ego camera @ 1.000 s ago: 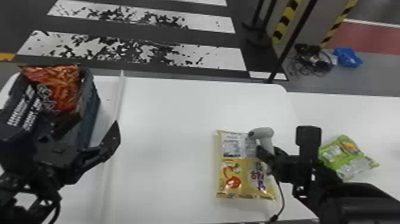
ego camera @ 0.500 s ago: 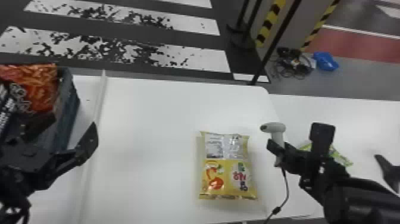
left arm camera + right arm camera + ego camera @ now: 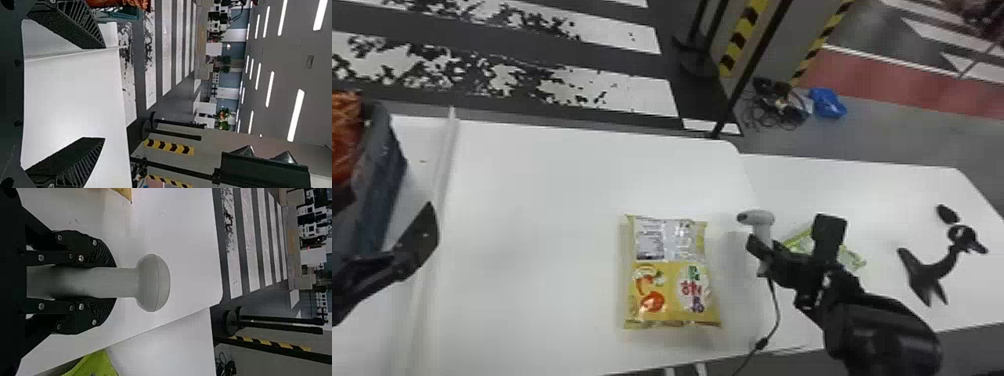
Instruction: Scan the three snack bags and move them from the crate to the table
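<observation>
The handle of the scanner (image 3: 757, 218) is clamped between the fingers (image 3: 102, 255) of the right gripper (image 3: 764, 254); its rounded head is left standing beyond the fingertips. The left gripper (image 3: 382, 220) is held near the crate (image 3: 377, 175), its fingers (image 3: 84, 156) spread wide. A cable (image 3: 777, 311) is seen hanging from the scanner. The yellow snack bag (image 3: 674, 285) is laid flat on the white table (image 3: 542, 210), between the two grippers and nearer the right one. The orange-red snack bag (image 3: 344, 135) is contained in the crate, at the left of the head view. The green snack bag (image 3: 853, 258) is placed on the second white table (image 3: 872, 185), partly hidden behind the right arm. On the floor beyond, a blue item (image 3: 827, 103) is noted beside tangled black cables (image 3: 772, 107).
</observation>
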Robot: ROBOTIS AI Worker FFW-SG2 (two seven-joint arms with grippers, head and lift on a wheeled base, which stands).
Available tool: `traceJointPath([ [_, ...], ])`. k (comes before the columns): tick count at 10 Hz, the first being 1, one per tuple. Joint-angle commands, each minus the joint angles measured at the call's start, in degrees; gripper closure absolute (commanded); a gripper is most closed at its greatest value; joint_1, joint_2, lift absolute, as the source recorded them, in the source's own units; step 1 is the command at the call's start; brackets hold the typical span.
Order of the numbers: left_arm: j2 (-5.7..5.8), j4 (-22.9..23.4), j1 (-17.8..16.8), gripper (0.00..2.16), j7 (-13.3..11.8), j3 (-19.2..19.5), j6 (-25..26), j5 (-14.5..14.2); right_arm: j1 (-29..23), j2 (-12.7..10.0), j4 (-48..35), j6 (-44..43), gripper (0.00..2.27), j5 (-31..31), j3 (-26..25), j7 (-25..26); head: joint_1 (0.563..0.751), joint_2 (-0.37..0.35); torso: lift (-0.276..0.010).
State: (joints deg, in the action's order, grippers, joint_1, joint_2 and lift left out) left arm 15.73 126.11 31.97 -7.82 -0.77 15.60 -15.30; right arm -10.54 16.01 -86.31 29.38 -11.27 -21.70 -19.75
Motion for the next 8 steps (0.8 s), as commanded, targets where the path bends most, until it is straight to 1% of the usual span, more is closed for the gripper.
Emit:
traceJointPath([
  [1, 0.00, 0.0, -0.1, 0.03, 0.0, -0.3, 0.2, 0.0, 0.8, 0.4, 2.3, -1.3, 1.08, 0.4, 0.0, -1.1, 0.695, -0.346, -0.062],
  [2, 0.00, 0.0, -0.1, 0.03, 0.0, -0.3, 0.2, 0.0, 1.0, 0.5, 2.7, -1.5, 0.35, 0.8, 0.1, -1.7, 0.695, -0.347, -0.062],
  [3, 0.00, 0.0, -0.1, 0.03, 0.0, -0.4, 0.2, 0.0, 1.2, 0.8, 3.0, -1.5, 0.32, 1.4, 0.2, -2.1, 0.695, -0.350, -0.062],
  [4, 0.00, 0.0, -0.1, 0.03, 0.0, -0.4, 0.0, 0.0, 1.2, 0.9, 2.9, -1.3, 0.14, 1.3, 0.2, -2.1, 0.695, -0.350, -0.062],
  [5, 0.00, 0.1, -0.1, 0.03, 0.0, -0.5, 0.2, 0.0, 0.2, 0.9, 1.5, -2.9, 0.09, 0.4, -0.2, -2.1, 0.695, -0.350, -0.062],
  [6, 0.00, 0.0, -0.1, 0.03, 0.0, -0.4, 0.2, 0.0, -2.7, 0.8, -3.4, -3.0, 0.09, -2.6, -1.1, -2.7, 0.695, -0.350, -0.062],
  [7, 0.00, 0.0, 0.0, 0.03, 0.0, -0.5, 0.4, 0.4, -4.5, 0.7, -8.7, 1.5, 0.08, -4.9, -2.6, -5.7, 0.695, -0.350, -0.062],
  [8, 0.00, 0.0, 0.0, 0.03, 0.0, -0.7, 0.5, 0.5, -4.7, 0.4, -12.7, 8.9, 0.09, -6.3, -4.6, -10.7, 0.695, -0.339, -0.062],
])
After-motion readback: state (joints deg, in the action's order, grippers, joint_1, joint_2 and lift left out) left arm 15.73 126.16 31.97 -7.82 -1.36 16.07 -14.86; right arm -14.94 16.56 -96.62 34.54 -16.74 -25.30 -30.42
